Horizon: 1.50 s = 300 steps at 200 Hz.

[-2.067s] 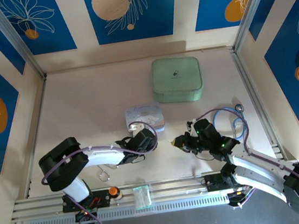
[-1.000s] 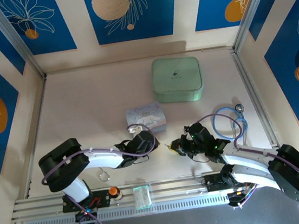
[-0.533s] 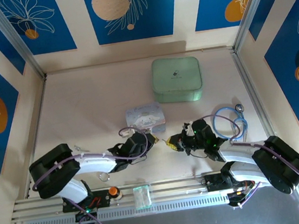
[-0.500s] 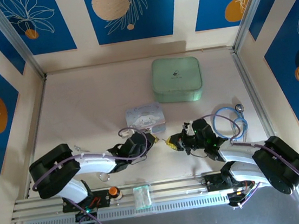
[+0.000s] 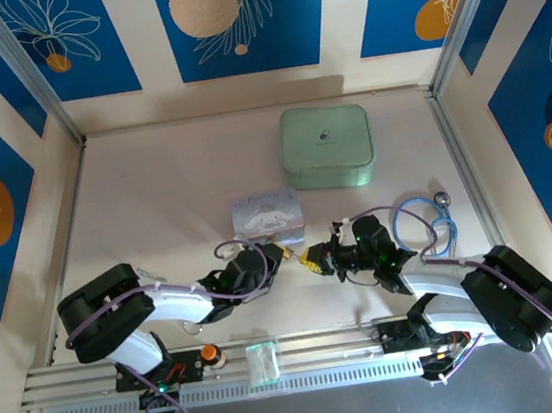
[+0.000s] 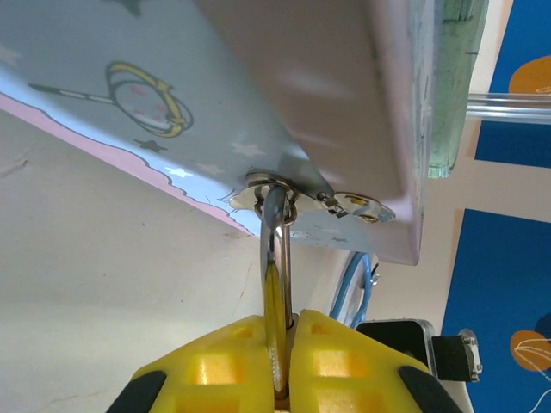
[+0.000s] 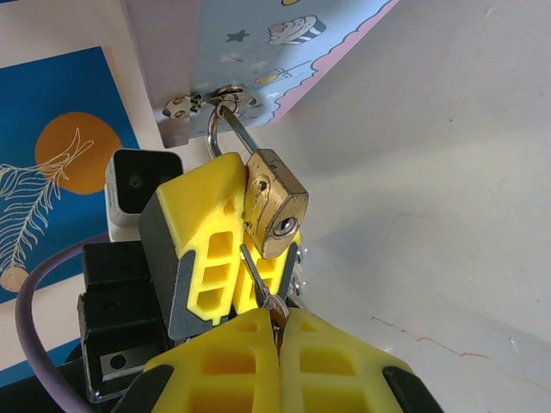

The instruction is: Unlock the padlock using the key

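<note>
Hanging by its thin silver shackle from the metal hasp of the pastel blue cartoon tin, the tiny brass-gold padlock sits tilted above the pale table, at the tin's near edge. The left gripper has its 2 yellow fingers pressed together on the padlock. The right gripper is clamped on the thin silvery metal key, whose tip reaches the padlock's lower edge, just beside the round keyhole.
</note>
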{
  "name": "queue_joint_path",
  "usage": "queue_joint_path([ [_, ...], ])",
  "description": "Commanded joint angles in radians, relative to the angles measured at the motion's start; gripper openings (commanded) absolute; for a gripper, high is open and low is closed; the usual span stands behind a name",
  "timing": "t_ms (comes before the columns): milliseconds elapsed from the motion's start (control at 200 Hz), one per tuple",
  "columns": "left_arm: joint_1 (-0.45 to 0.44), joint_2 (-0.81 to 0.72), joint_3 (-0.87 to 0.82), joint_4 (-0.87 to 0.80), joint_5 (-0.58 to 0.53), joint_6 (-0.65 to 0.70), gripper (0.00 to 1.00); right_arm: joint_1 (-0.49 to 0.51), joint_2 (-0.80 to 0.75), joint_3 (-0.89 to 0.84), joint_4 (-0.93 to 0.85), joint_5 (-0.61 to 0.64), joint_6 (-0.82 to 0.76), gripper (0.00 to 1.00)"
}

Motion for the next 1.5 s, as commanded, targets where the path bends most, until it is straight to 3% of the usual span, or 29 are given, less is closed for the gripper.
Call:
queue_joint_path([
  [0, 0.006, -0.014, -0.002, 0.074, -0.038, -0.037, 0.0, 0.007, -0.035, -0.002, -0.036, -0.005, -0.009, 0.0],
  [265, 0.004, -0.014, -0.013, 0.136, -0.07, -0.068, 0.0, 0.001, -0.035, 0.015, -0.101, -0.018, -0.034, 0.0],
  [1021, -0.005, -0.001, -0.018, 0.195, -0.034, -0.053, 0.0, -0.002, -0.032, 0.011, -0.05, 0.037, -0.045, 0.0],
  [1246, -0.025, 0.018, -0.003, 0.223, -0.003, -0.057, 0.0, 0.006, -0.004, 0.006, 0.04, 0.035, -0.029, 0.0],
  [1496, -0.031, 0.027, -0.017, 0.25, -0.006, -0.064, 0.0, 0.011, -0.043, 0.005, -0.03, 0.057, -0.045, 0.0],
])
